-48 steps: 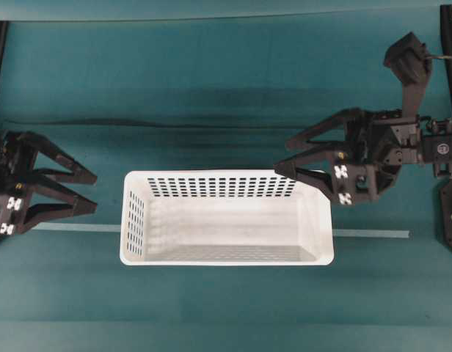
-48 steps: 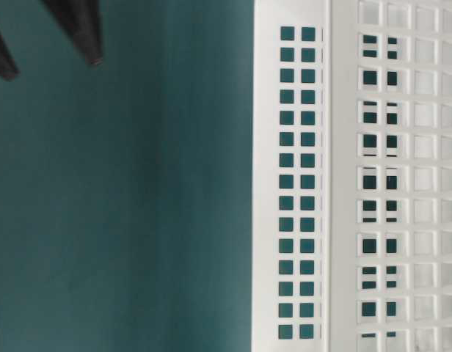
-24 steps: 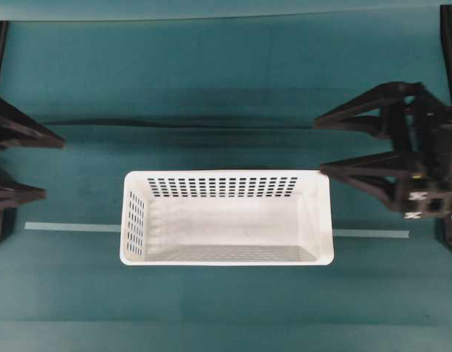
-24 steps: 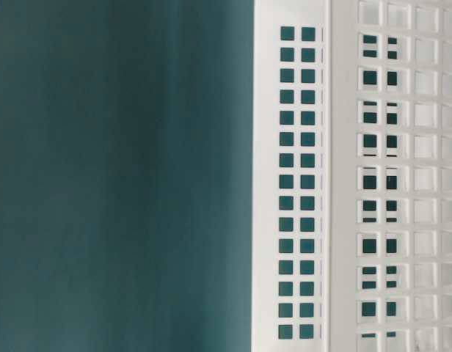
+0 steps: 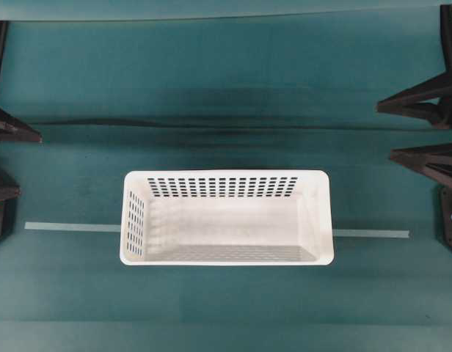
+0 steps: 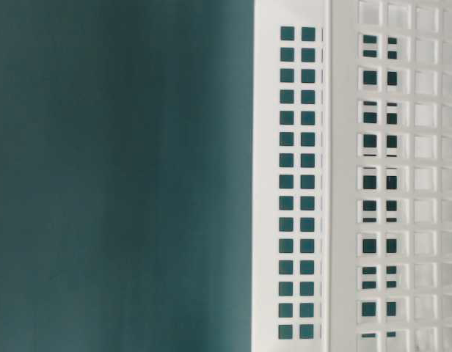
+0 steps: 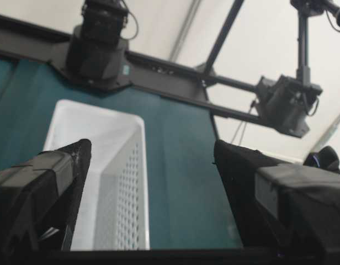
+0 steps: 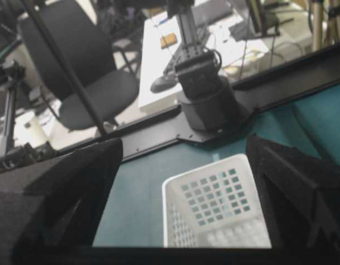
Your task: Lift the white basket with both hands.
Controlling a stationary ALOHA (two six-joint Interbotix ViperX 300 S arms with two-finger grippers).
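Plastic: white, thin-walled, moulded in one piece — the white basket (image 5: 226, 218) looks light and fairly stiff, with some flex likely along its long walls.
Nearest wall: in the table-level view the basket (image 6: 358, 176) fills the right of the picture, its rows of small rectangular holes close to the lens and the teal table (image 6: 123, 176) showing through them.
Contents: nothing inside; the solid floor is bare, so the load should be just the basket's own weight.
Position: it sits flat on the table (image 5: 226, 81) at the middle of the overhead view, long side running left to right, over a pale tape line (image 5: 72, 226).
Where to hold: my judgement — the rounded rim at each short end, one gripper per end, pinching rim and wall together; smooth plastic may slip, and an uneven lift would tip it.
Left gripper (image 5: 4, 163): at the far left edge, jaws spread wide, holding nothing, well apart from the basket.
Right gripper (image 5: 424, 132): at the far right edge, fingers likewise wide apart and empty, well clear of the rim.
Wrist views: each looks between its own dark fingers toward the basket (image 7: 104, 176) (image 8: 219, 207) lying beyond them.
Farther off: black frame rails and the other arm's base past the table edge.
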